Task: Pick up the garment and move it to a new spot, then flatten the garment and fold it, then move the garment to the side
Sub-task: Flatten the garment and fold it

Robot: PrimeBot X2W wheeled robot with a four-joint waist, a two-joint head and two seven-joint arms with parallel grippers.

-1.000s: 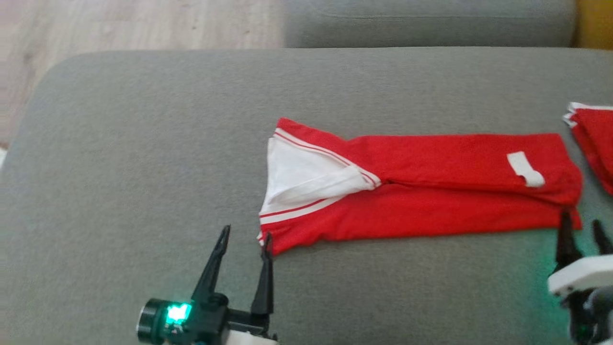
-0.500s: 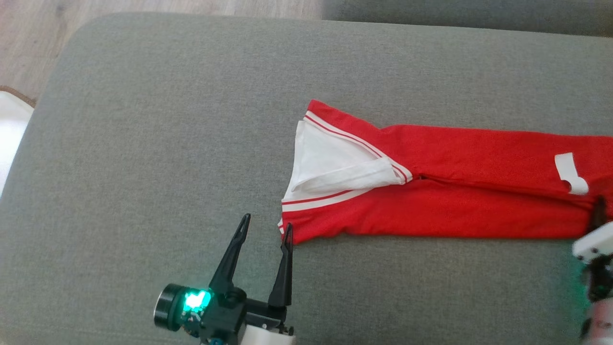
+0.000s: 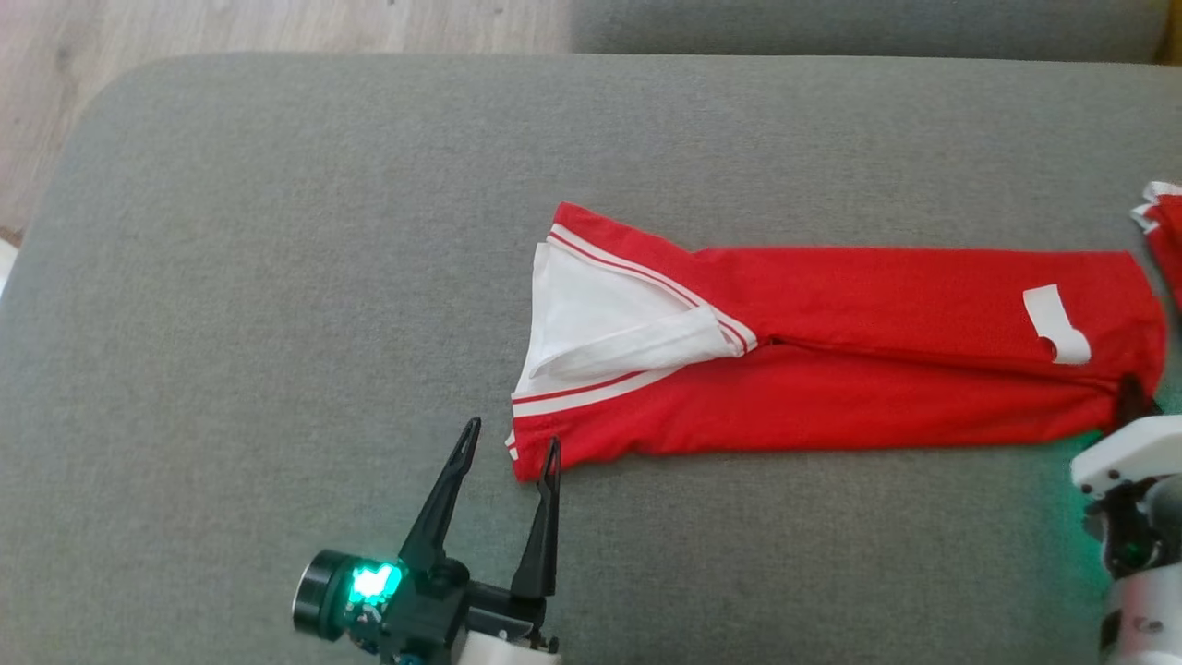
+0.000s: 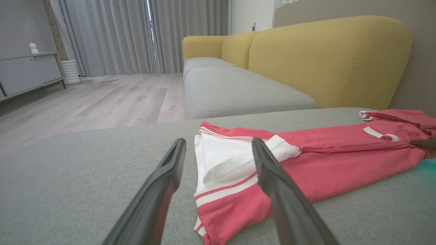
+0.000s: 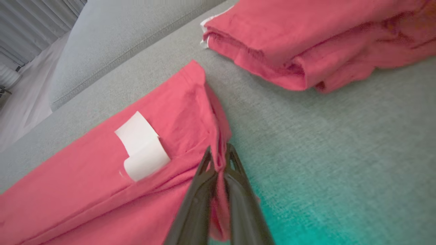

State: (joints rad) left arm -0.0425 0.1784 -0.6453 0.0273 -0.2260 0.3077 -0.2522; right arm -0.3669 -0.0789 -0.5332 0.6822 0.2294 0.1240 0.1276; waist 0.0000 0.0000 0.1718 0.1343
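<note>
The garment point(image 3: 877, 369) is red with white trim and lies as a long folded strip on the grey cushion point(image 3: 277, 231). A white tag point(image 3: 1055, 323) sits near its right end. My left gripper point(image 3: 511, 434) stands open at the garment's near left corner, its right fingertip hovering above it. In the left wrist view the corner of the garment point(image 4: 231, 204) lies between the spread fingers of the left gripper point(image 4: 218, 146). My right gripper point(image 3: 1130, 399) is shut on the near right corner. In the right wrist view, the right gripper point(image 5: 219, 158) pinches a fold of the garment point(image 5: 102, 177).
A second folded red garment point(image 5: 306, 41) lies just beyond the right end, at the head view's right edge point(image 3: 1165, 231). A yellow sofa back point(image 4: 323, 58) stands behind the cushion. Wooden floor point(image 3: 185, 28) lies past the cushion's far left edge.
My right gripper has shut on the garment's near right corner. The head camera has shifted. The left gripper keeps its place at the left corner, still open.
</note>
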